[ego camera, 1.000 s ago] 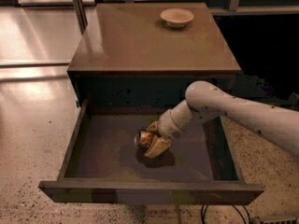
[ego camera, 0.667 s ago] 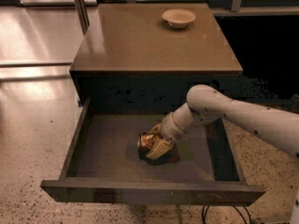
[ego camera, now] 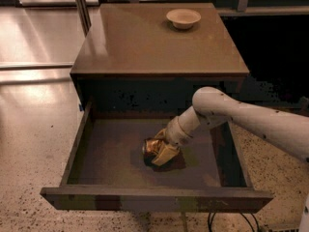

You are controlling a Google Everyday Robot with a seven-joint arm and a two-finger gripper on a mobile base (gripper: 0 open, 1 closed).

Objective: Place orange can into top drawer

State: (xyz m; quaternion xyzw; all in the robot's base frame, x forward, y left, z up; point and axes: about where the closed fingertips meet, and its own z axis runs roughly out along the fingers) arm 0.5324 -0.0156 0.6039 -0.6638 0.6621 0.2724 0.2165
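Note:
The top drawer (ego camera: 154, 199) is pulled wide open under the square-topped cabinet (ego camera: 145, 42). My gripper (ego camera: 158, 151) reaches down into it from the right on a white arm (ego camera: 251, 122). The fingers are starting to open around the orange can (ego camera: 152, 148), a small orange-gold and dark brown can. The can sits low at the middle of the drawer floor; I cannot tell whether it touches the floor.
A pale shallow bowl (ego camera: 183, 18) stands at the back right of the cabinet top. A speckled floor (ego camera: 29, 144) lies to the left and front. Dark cables (ego camera: 217, 221) run under the drawer's front right. A metal post (ego camera: 79, 6) stands behind the cabinet's left corner.
The view and the cabinet's place are almost unchanged. The gripper is starting to release the can at the middle of the drawer, with almost no movement.

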